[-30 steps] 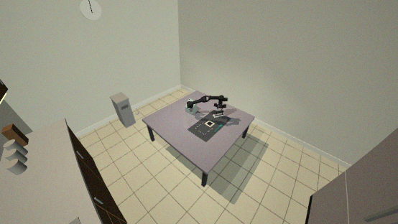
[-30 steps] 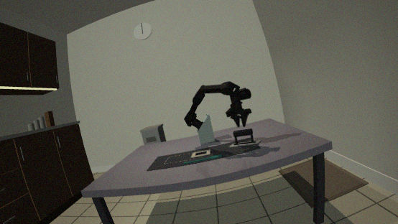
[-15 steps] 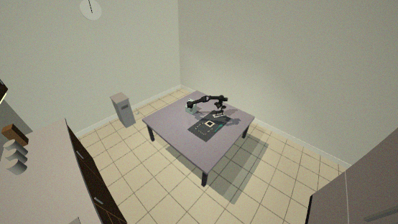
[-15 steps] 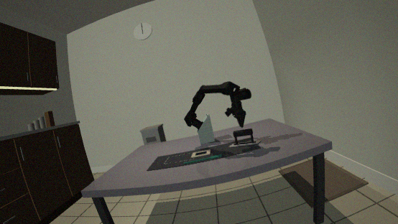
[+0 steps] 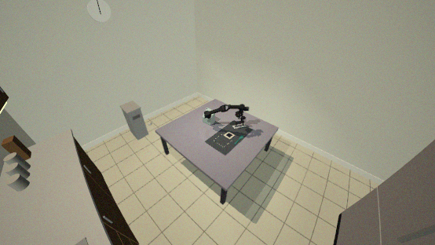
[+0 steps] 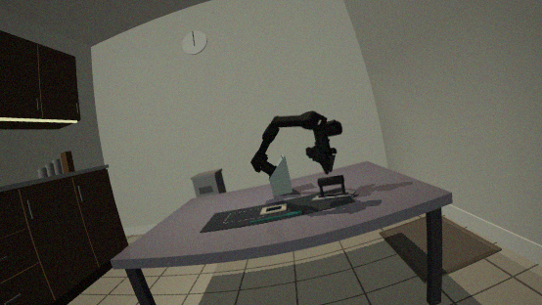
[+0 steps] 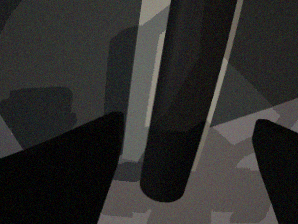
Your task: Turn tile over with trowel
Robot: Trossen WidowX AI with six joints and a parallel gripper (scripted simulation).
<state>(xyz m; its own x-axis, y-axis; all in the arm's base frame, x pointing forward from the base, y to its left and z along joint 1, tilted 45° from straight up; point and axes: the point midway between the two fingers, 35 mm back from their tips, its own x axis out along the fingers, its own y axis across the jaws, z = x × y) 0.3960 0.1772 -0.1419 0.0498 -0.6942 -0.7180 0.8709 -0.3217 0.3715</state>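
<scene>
The tile [image 5: 229, 135] [image 6: 274, 209] is a pale square lying flat on the dark mat [image 5: 225, 152] [image 6: 210, 227], with its dark-centred marked side up. It is beside the dashed outline, which shows as faint pale dashes on the mat. The trowel [image 5: 239, 126] [image 6: 332, 180] [image 7: 180, 100] rests at the mat's far end, its dark bar handle raised above a pale flat blade. My gripper [image 5: 243, 122] [image 6: 328, 172] [image 7: 189, 125] is open and empty just above the handle. In the wrist view the handle runs lengthwise between the fingertips, with a gap on both sides.
A teal strip [image 5: 239, 140] [image 6: 276, 218] lies along the mat's side near the tile. The arm's pale green base block [image 5: 208, 116] [image 6: 281, 178] stands on the purple table [image 5: 188, 147] [image 6: 171, 244] behind the mat. Arm shadows fall around the trowel.
</scene>
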